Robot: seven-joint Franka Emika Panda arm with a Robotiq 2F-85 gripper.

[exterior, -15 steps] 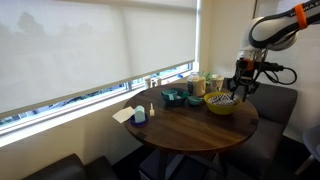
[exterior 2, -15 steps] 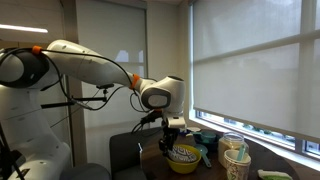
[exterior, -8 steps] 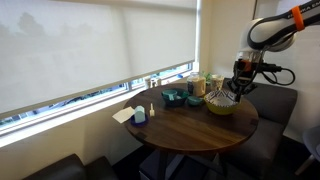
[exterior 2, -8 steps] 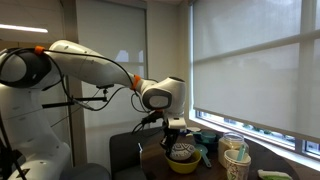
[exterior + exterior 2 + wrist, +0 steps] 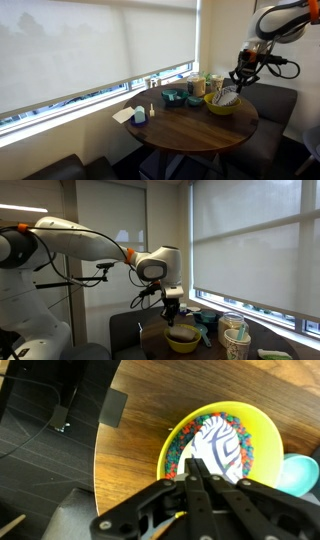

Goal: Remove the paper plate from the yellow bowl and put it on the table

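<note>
Pinching the paper plate [image 5: 225, 450] at its near rim: gripper [image 5: 195, 472] fingers [image 5: 176, 498] look clenched on it in the wrist view, and they hide the contact point. Plate sits tilted over the yellow bowl [image 5: 252, 418]; can't tell if its far edge touches the bowl. Multicoloured bits [image 5: 181, 448] lie in the bottom of the bowl, partly covered by the plate. Teal container [image 5: 302, 475] is cut off at the frame edge. In an exterior view the plate is a broad pale slanted shape [image 5: 229, 95] under the gripper, partly inside the bowl on the table [image 5: 190, 130]. Markings on the cups [image 5: 236, 338] are too small to read.
</note>
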